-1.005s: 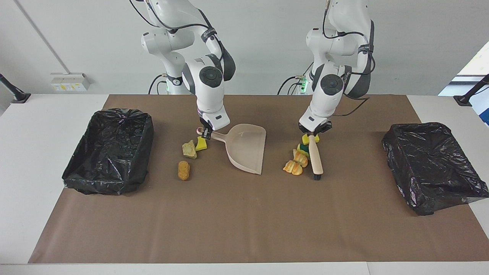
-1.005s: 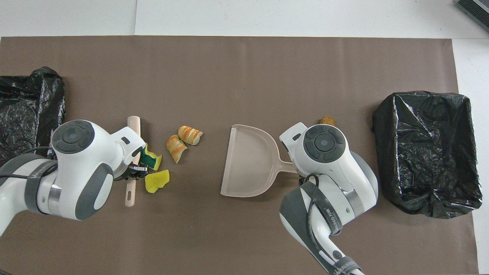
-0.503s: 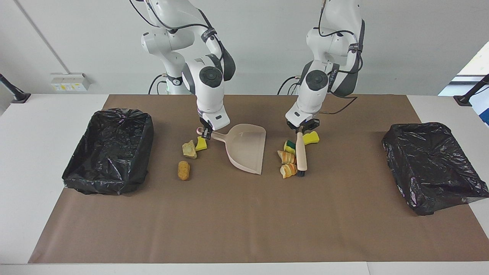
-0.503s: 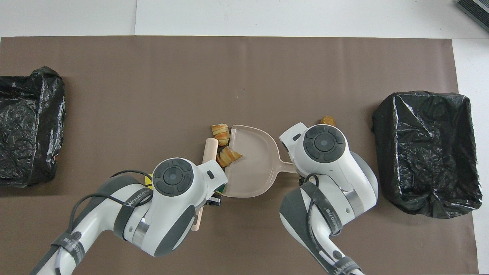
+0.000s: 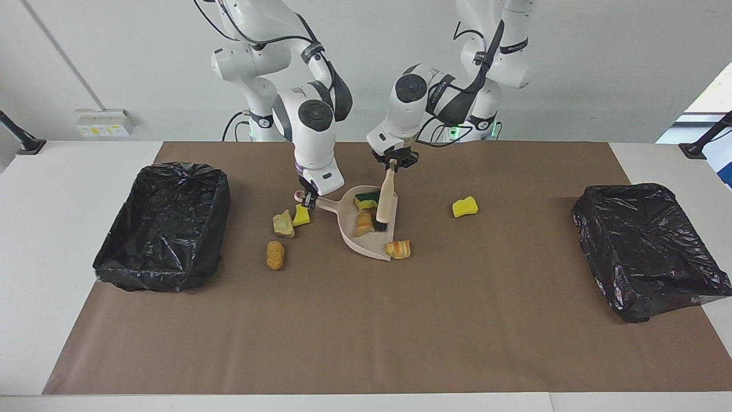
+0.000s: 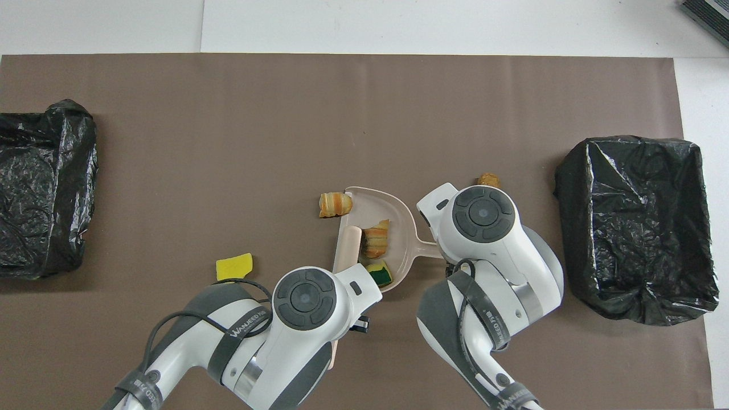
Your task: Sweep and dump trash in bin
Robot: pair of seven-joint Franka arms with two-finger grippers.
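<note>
One high camera faces the robots across the table (image 5: 366, 343); another looks steeply down from above their end; both share the brown mat (image 6: 364, 114).

From above, my right arm (image 6: 484, 228) covers the dustpan (image 6: 393, 228) handle and my right gripper (image 5: 309, 199), so I cannot see them there. It also covers the beige rocky chunk (image 5: 282, 224) and the small yellow sponge bit (image 5: 301, 216), and most of the brown lump (image 6: 487, 180). My left arm (image 6: 307, 302) covers most of my left gripper (image 5: 392, 164) and the middle of the brush (image 6: 347, 247). The black bin (image 6: 45, 188) at my left arm's end is cut off by the picture's edge.
</note>
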